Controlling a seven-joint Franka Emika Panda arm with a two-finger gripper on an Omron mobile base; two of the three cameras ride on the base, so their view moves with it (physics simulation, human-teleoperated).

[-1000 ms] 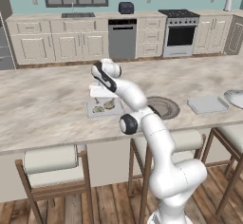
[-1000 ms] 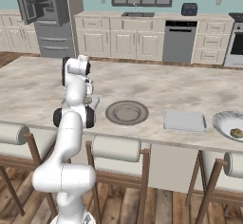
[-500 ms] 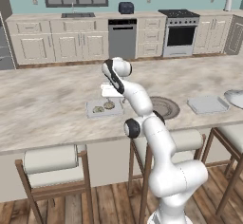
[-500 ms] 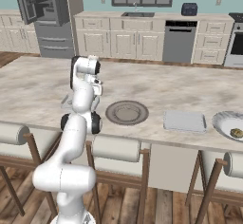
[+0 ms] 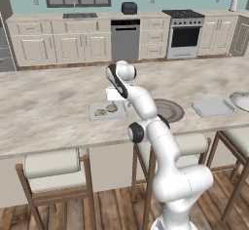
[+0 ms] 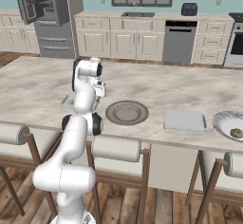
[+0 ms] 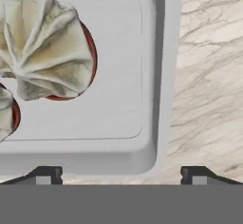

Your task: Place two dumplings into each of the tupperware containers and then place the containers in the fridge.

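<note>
The end effector is spread wide (nothing held) above a tupperware container on the table; two dumplings are seen inside.

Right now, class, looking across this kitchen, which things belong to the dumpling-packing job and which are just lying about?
Job: filled tupperware container holding two dumplings; empty tupperware container; spare dumpling in the white bowl; fridge; open gripper.

Lying about: round plate; toaster; stools.

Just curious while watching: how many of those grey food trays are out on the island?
2: one tupperware container, holding two dumplings, beside the arm; another tupperware container, apparently empty, right of the round plate.
</note>
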